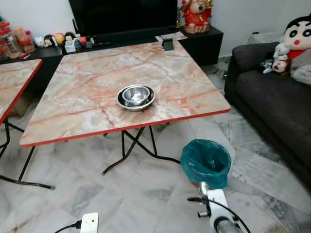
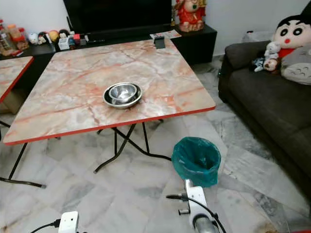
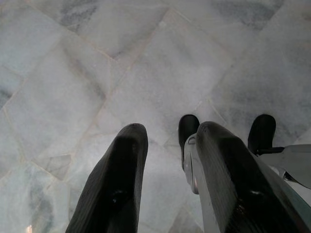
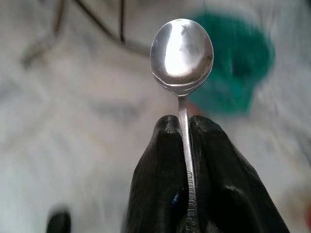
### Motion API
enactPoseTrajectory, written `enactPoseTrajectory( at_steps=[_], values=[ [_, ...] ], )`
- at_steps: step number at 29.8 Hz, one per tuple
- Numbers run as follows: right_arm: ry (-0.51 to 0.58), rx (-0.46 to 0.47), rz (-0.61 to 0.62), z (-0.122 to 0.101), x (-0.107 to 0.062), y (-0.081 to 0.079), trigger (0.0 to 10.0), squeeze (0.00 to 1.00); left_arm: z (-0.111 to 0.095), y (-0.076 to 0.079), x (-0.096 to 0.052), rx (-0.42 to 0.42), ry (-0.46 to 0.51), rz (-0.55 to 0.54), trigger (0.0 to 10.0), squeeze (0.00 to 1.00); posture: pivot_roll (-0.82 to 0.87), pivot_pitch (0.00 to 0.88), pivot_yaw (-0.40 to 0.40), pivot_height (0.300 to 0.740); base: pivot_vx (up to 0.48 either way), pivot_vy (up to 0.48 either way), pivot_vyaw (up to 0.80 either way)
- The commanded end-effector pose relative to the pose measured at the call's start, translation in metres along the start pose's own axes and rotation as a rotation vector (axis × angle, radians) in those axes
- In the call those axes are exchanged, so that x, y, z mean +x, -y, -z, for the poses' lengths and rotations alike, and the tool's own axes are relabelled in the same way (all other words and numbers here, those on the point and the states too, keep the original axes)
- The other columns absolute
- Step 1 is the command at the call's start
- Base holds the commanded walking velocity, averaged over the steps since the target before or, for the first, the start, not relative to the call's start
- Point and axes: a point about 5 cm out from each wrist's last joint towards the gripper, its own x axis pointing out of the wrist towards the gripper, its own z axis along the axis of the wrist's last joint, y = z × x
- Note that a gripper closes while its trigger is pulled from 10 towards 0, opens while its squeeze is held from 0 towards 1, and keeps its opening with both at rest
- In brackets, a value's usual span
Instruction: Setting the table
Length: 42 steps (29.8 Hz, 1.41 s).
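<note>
Hanging low over the pale marble floor [image 3: 97, 73], the left gripper [image 3: 167, 141] is idle, its two black fingers [image 3: 121, 170] parted with nothing between them. Right of it, the right gripper [image 4: 182, 126] is pinched tight on the handle of a small steel spoon [image 4: 181, 53]; spoon's long axis runs straight out along the fingers, bowl outermost. From the head views the spoon's tip [image 1: 204, 187] shows low, just in front of the green-lined bin [image 1: 206, 162], well short of the table. Target judged to be the nested steel bowls [image 1: 136, 96], which lie ahead and up to the left of the spoon, near the table's front edge; right arm is the nearer one. Table [image 1: 87, 77] is marbled pink with a red rim, on folding black legs. Further right, a dark sofa [image 1: 277, 102] with plush toys [image 1: 294, 43].
</note>
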Motion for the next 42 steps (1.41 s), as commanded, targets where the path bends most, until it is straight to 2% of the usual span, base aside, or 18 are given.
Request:
enactPoseTrajectory(
  at_steps=[1, 3, 7, 10, 12, 16, 18, 19, 21, 25, 28, 33, 36, 42],
  values=[
    [0.084, 0.000, -0.001, -0.015, 0.003, 0.001, 10.0, 0.00, 0.000, -0.005, 0.000, 0.002, -0.001, -0.016, 10.0, 0.00, -0.03, 0.021, 0.071, 0.740, 0.000, 0.000, 0.00],
    [0.198, -0.061, -0.019, -0.029, 0.002, 0.001, 10.0, 0.00, 0.000, -0.005, 0.000, 0.003, 0.000, -0.016, 10.0, 0.00, -0.04, 0.026, 0.072, 0.740, 0.000, 0.000, 0.00],
    [0.332, -0.130, -0.048, -0.043, -0.002, 0.001, 10.0, 0.00, 0.000, -0.006, 0.000, 0.005, 0.000, -0.018, 10.0, 0.00, -0.04, 0.033, 0.073, 0.740, 0.000, 0.000, 0.00],
    [0.474, -0.132, -0.031, -0.064, -0.007, 0.007, 10.0, 0.00, 0.001, -0.006, -0.001, 0.007, -0.001, -0.020, 10.0, 0.00, -0.05, 0.038, 0.075, 0.740, 0.000, 0.000, 0.00],
    [0.601, -0.131, -0.027, -0.089, -0.012, 0.007, 10.0, 0.00, 0.002, -0.006, -0.001, 0.011, -0.004, -0.017, 10.0, 0.00, -0.06, 0.042, 0.078, 0.740, 0.000, 0.000, 0.00],
    [0.668, -0.114, -0.027, -0.104, -0.015, 0.005, 10.0, 0.00, 0.002, -0.004, -0.001, 0.013, -0.003, -0.016, 10.0, 0.00, -0.06, 0.043, 0.079, 0.740, 0.000, 0.000, 0.00],
    [0.741, -0.099, -0.028, -0.127, -0.016, -0.001, 10.0, 0.00, -0.001, -0.003, 0.000, 0.014, 0.007, -0.015, 10.0, 0.00, -0.06, 0.040, 0.079, 0.740, 0.000, 0.000, 0.00],
    [0.741, -0.099, -0.028, -0.127, -0.016, -0.001, 10.0, 0.00, -0.001, -0.003, 0.000, 0.014, 0.007, -0.015, 10.0, 0.00, -0.06, 0.040, 0.079, 0.740, 0.000, 0.000, 0.00],
    [0.776, -0.064, -0.043, -0.146, -0.012, -0.008, 10.0, 0.00, -0.005, -0.004, 0.000, 0.013, 0.027, -0.029, 10.0, 0.00, -0.07, 0.037, 0.079, 0.740, 0.000, 0.000, 0.00],
    [0.755, -0.071, -0.043, -0.146, -0.009, -0.011, 10.0, 0.00, -0.008, -0.004, 0.001, 0.012, 0.034, -0.038, 10.0, 0.00, -0.05, 0.034, 0.072, 0.740, 0.196, 0.000, 0.00],
    [0.741, -0.026, -0.041, -0.147, -0.009, -0.011, 10.0, 0.00, -0.009, -0.005, 0.001, 0.005, 0.038, -0.042, 10.0, 0.00, -0.04, 0.033, 0.066, 0.740, 0.285, 0.000, 0.00],
    [0.733, -0.019, -0.054, -0.151, -0.007, -0.013, 10.0, 0.00, -0.005, -0.008, 0.000, -0.005, 0.032, -0.052, 10.0, 0.00, -0.04, 0.032, 0.064, 0.740, 0.288, 0.000, 0.00],
    [0.747, 0.006, -0.050, -0.156, -0.008, -0.012, 10.0, 0.00, -0.002, -0.008, -0.001, -0.004, 0.023, -0.053, 10.0, 0.00, -0.04, 0.033, 0.065, 0.740, 0.290, 0.000, 0.00],
    [0.754, 0.001, -0.045, -0.159, -0.008, -0.011, 10.0, 0.00, -0.003, -0.007, 0.000, -0.006, 0.025, -0.049, 10.0, 0.00, -0.04, 0.035, 0.065, 0.740, 0.292, 0.000, 0.00]
  ],
)
